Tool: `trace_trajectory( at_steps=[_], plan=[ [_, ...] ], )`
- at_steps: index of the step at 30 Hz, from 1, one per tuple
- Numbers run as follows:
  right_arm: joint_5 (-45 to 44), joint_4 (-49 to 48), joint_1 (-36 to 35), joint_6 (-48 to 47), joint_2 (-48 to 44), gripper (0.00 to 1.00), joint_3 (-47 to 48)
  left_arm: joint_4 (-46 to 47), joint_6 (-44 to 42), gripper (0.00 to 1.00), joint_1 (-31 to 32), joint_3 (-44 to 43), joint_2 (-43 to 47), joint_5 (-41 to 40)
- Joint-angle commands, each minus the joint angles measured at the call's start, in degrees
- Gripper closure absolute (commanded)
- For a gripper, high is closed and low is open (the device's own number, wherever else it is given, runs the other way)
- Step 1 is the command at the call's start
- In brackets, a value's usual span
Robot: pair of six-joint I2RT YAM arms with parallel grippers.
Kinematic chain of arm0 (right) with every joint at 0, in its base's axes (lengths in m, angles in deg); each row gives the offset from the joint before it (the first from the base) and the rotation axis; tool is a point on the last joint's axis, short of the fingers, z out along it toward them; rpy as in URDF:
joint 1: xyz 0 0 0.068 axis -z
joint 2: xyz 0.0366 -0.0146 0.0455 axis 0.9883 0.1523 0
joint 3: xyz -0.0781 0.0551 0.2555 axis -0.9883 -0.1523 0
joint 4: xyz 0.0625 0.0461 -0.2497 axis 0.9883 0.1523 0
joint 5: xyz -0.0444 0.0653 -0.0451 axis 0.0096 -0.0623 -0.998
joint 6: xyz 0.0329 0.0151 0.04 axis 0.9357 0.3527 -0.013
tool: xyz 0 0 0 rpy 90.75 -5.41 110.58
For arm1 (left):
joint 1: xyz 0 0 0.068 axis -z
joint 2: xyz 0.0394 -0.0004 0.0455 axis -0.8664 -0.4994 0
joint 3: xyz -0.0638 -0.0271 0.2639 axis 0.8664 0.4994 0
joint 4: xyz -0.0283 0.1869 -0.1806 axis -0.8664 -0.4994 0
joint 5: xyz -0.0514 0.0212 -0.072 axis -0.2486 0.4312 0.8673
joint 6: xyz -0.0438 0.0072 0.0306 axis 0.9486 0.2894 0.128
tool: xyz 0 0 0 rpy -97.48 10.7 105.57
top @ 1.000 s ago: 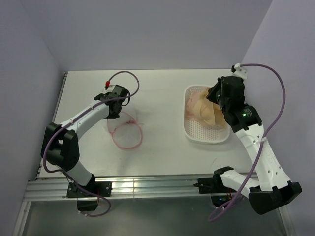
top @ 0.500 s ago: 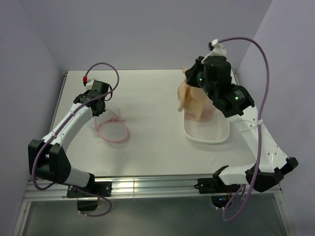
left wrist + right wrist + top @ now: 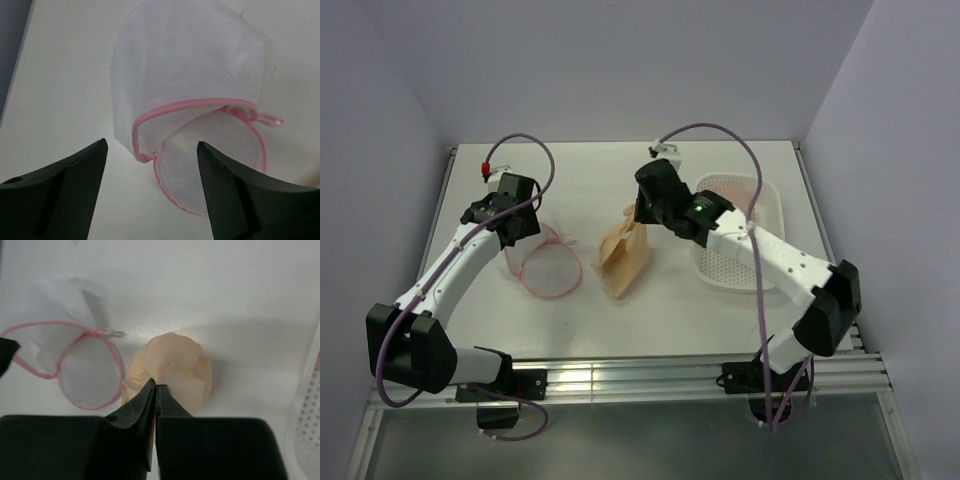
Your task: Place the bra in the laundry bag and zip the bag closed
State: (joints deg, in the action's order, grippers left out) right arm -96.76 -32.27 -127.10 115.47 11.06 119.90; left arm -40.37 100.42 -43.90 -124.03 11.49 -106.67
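The laundry bag (image 3: 551, 268) lies on the table left of centre, a white mesh pouch with its pink zipper rim gaping in a ring. In the left wrist view the laundry bag (image 3: 190, 85) has its top flap folded back and its mouth facing me. My left gripper (image 3: 518, 233) hovers at the bag's left edge, open, with the rim corner just beyond its fingertips (image 3: 80, 180) and nothing held. My right gripper (image 3: 638, 215) is shut on the peach-tan bra (image 3: 624, 262), which hangs bunched below it over mid-table, right of the bag. From the right wrist, the bra (image 3: 175, 362) sags under the jaws beside the bag (image 3: 85, 365).
A white perforated plastic basket (image 3: 745, 262) stands at the right, behind my right arm; its rim (image 3: 306, 425) shows at the right wrist view's edge. A metal rail runs along the near table edge, and purple walls close in on both sides.
My right arm lifted the bra out of the basket and swung it left to mid-table. My left gripper opened and let go of the bag's rim; the bag now gapes open.
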Motion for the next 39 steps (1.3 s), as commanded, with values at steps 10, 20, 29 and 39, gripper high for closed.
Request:
trace_trajectory(
  at_steps=[10,20,29,39],
  plan=[
    [0.6,-7.6,0.3,2.8,11.8,0.36,-1.2,2.3,0.5,0.05,0.3,0.4,8.4,2.6],
    [-4.5,-7.4,1.0,6.9,2.1,0.16,-11.1,-1.9,2.2,0.02,18.3,-5.6,10.7,-3.9],
    [3.7,-14.9,10.0,9.9,-5.9,0.15,-28.9,1.0,7.8,0.03,36.8,-5.5,-3.4,-7.4],
    [9.2,-19.9,15.7,9.8,-4.8,0.19,-35.9,1.6,10.6,0.02,42.4,-11.9,-21.2,-11.3]
  ],
)
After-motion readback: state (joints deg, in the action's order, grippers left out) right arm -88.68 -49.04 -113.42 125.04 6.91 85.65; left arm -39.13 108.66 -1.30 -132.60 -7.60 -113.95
